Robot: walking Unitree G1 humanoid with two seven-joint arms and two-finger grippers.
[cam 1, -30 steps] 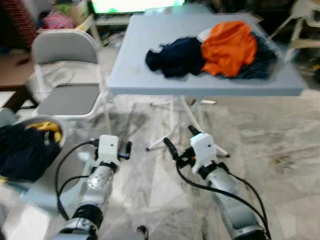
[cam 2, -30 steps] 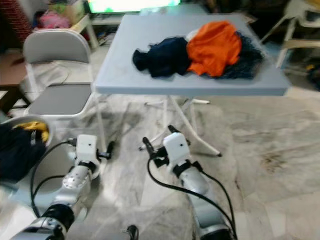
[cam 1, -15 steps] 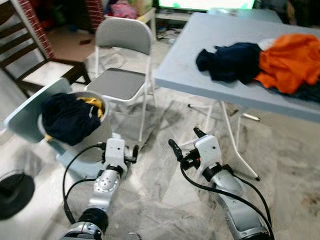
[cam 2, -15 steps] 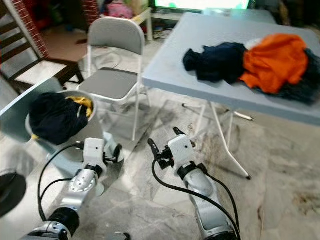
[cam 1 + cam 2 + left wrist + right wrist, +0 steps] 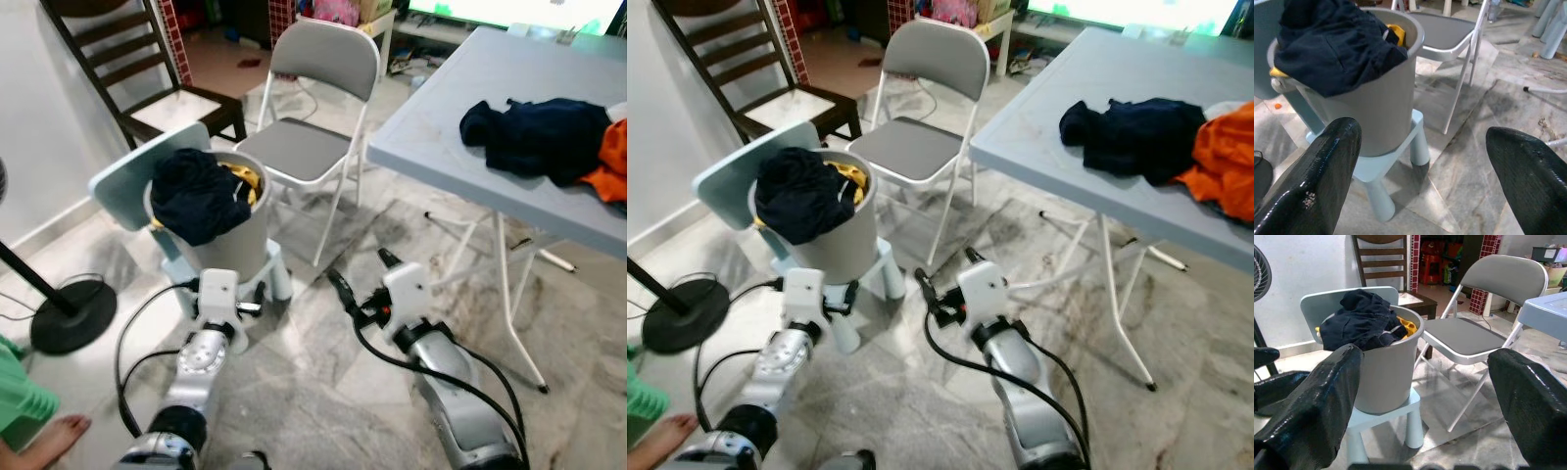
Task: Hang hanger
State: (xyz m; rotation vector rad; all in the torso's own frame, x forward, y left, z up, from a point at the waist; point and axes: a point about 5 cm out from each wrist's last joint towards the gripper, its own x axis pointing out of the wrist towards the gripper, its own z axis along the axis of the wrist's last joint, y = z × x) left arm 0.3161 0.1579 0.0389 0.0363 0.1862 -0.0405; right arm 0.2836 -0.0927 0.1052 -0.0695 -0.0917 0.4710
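Note:
My left gripper (image 5: 245, 299) is held low over the marble floor, open, with nothing between its fingers (image 5: 1312, 181). It faces a grey bucket (image 5: 1376, 112) stuffed with dark blue clothing (image 5: 196, 191) and a bit of yellow cloth, close ahead. The bucket stands on a small light-blue stool (image 5: 274, 279). My right gripper (image 5: 362, 276) hovers beside the left one, also open and empty, with its fingers (image 5: 1317, 401) spread towards the bucket and the grey folding chair (image 5: 1474, 333).
A grey table (image 5: 441, 147) on the right carries navy (image 5: 544, 132) and orange clothes (image 5: 1229, 166); its white legs (image 5: 509, 284) stand close to my right arm. A dark wooden chair (image 5: 127, 59) and a fan base (image 5: 69, 323) are on the left. A person's foot (image 5: 44, 436) is at the lower left.
The camera has swung left: the table slid to the right and the bucket, folding chair and wooden chair came towards the middle. Both grippers stay low, open and empty.

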